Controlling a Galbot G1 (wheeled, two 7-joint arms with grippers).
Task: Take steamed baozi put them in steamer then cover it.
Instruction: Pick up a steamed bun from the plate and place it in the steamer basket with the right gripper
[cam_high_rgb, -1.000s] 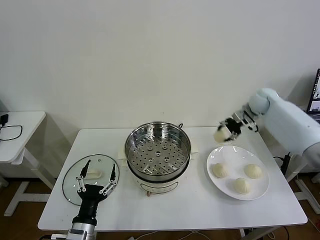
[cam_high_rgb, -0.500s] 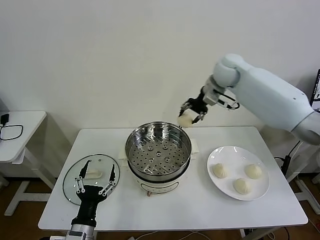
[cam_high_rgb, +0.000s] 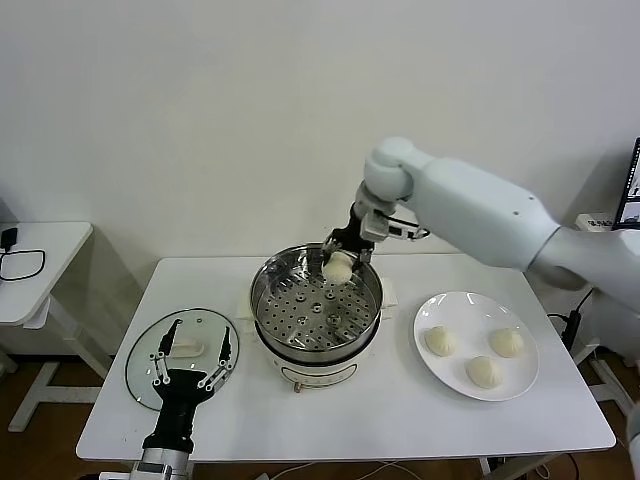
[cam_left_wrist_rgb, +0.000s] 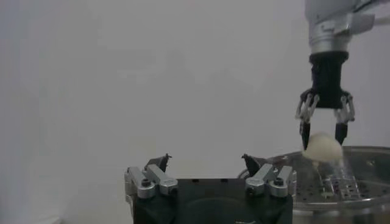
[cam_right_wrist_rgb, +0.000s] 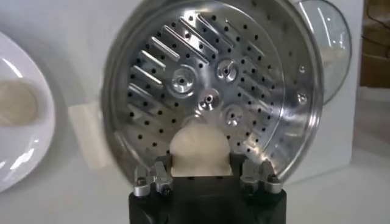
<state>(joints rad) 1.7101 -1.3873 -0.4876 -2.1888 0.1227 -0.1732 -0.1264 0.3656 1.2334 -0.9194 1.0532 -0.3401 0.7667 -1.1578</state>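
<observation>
Head view: the right gripper (cam_high_rgb: 340, 262) is clamped on one baozi (cam_high_rgb: 339, 267) and hangs above the far side of the steamer (cam_high_rgb: 316, 307), which stands at the middle of the table (cam_high_rgb: 400, 420). Three more baozi (cam_high_rgb: 439, 341) lie on the white plate (cam_high_rgb: 432, 375) toward the table's right edge. The glass lid (cam_high_rgb: 145, 352) lies flat near the front-left corner, and the left gripper (cam_high_rgb: 190, 352) hovers over it with jaws apart, holding nothing.

Left wrist view: the right gripper (cam_left_wrist_rgb: 323, 129) shows farther off, its fingers closed around the baozi (cam_left_wrist_rgb: 322, 148) just above the steamer rim (cam_left_wrist_rgb: 341, 202).

Right wrist view: the held baozi (cam_right_wrist_rgb: 198, 149) sits over the bare perforated tray (cam_right_wrist_rgb: 213, 85).

Step in hand, by judgement: placing the first of four buns. The next move calls for lowering to the tray, then releasing off-centre so that room remains for the others.
</observation>
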